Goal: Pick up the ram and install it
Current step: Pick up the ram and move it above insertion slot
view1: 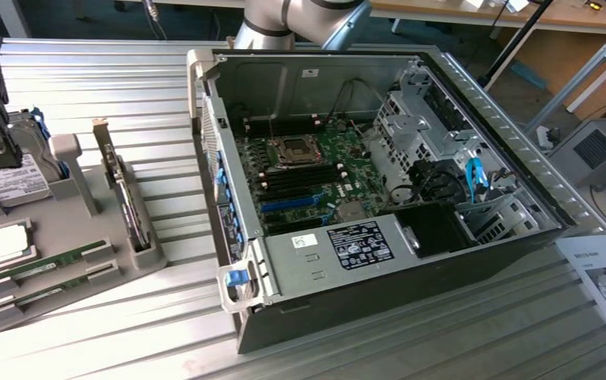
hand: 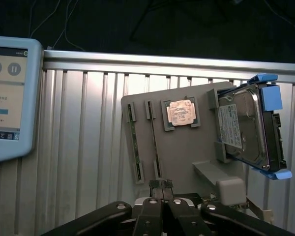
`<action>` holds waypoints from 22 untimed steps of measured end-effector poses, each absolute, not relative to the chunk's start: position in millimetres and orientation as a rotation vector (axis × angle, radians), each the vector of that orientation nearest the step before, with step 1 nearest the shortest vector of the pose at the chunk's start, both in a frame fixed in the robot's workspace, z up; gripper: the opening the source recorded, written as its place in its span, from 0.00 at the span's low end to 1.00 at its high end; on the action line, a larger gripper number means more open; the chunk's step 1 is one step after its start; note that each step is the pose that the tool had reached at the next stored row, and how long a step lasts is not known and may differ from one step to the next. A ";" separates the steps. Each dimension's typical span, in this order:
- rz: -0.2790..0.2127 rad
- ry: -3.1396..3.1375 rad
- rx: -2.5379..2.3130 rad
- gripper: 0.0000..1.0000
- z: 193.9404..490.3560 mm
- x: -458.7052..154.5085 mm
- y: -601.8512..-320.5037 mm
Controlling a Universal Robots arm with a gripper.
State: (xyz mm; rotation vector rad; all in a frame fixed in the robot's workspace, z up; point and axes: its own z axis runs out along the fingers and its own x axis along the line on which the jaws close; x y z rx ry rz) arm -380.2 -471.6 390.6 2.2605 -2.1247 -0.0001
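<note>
I count two ram sticks (view1: pixel 41 264) (view1: pixel 50 290), one CPU chip (hand: pixel 181 112), one hard drive (hand: pixel 241 130), one expansion card (view1: pixel 129 202), one tray (hand: pixel 187 152), one open case (view1: pixel 314 269).

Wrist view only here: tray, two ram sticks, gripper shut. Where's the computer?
Observer: The open computer case lies on its side at the exterior view's right of the tray.
Operator: Memory slots free?
Observer: The black slots next to the processor socket look empty, with no green boards in them.
Operator: Anything between the sticks and the case?
Observer: An expansion card stands on edge in the tray, between the ram sticks and the case.
</note>
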 end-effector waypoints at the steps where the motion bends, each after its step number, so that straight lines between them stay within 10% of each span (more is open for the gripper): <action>1: 0.000 -2.125 2.260 0.11 390.6 -380.2 -472.8; 22: 0.001 -2.125 2.260 0.11 385.4 -380.3 -485.2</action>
